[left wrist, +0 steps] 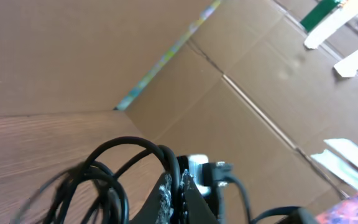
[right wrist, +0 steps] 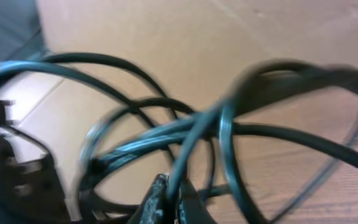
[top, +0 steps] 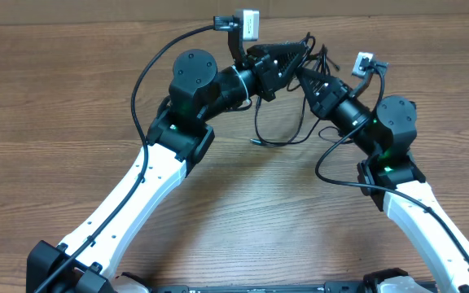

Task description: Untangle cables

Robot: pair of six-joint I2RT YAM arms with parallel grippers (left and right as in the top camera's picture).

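Cables (right wrist: 166,134) clamped in closed left fingers (left wrist: 165,198) and closed right fingers (right wrist: 156,198); dangling loops in all views.

1. The table (top: 243,228) is wood with a clear grain, brown and matt.
2. The cables (right wrist: 185,127) have a black jacket that looks like plastic, smooth and a little glossy.
3. My arm shells (top: 137,191) are white plastic, smooth, with a soft shine; the joint housings (top: 194,73) are black and matt.
4. The pads (left wrist: 165,196) of my left gripper (left wrist: 178,183) look dark and rough.
5. The walls (left wrist: 73,50) are brown cardboard, matt, with white tape strips (left wrist: 356,59) on them.
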